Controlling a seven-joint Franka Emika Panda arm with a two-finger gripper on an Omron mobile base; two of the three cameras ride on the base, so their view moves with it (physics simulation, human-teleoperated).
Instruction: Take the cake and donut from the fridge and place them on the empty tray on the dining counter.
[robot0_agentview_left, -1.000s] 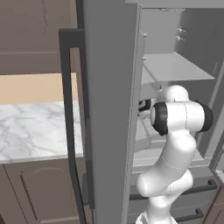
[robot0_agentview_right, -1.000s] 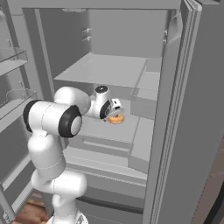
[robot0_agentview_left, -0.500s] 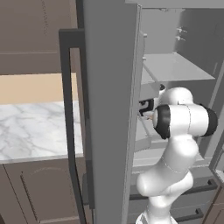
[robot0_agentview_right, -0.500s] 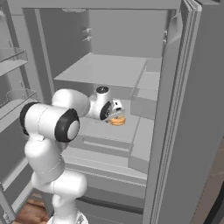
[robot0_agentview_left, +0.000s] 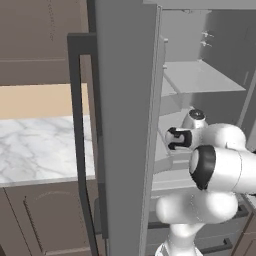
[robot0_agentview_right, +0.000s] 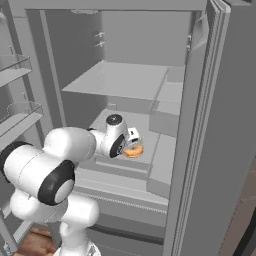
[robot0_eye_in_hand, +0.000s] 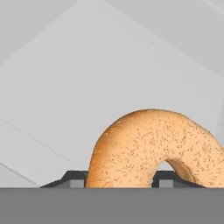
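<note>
One item in hand: the donut (robot0_eye_in_hand: 153, 148), tan-glazed, its near side sitting between the two dark finger tips at the bottom of the hand view.
Donut's place: held above a middle shelf (robot0_agentview_right: 150, 131) of the open fridge (robot0_agentview_right: 200, 150), toward the shelf's front edge, in the right base view just beyond the wrist.
Gripper (robot0_eye_in_hand: 119, 178): jaws drawn in against the donut's ring from both sides, one tip at its outer flank, the other by the centre hole; it looks pinched, not merely straddled.
Arm: it reaches in past the open left door (robot0_agentview_left: 125, 125), whose long dark handle (robot0_agentview_left: 80, 140) faces the left base camera.
Step in hand: judged to be carrying the grasped donut out of the fridge; lift looks already done, since the donut has moved with the gripper toward the front.
Next move calls for: a further pull back out between the doors, keeping clear of the shelf above (robot0_agentview_right: 120, 80) and the door bins (robot0_agentview_right: 20, 117).
Risk: the glazed ring may slip or tilt if the pinch is off-centre.
Cake, tray: whereabouts cannot be told.
</note>
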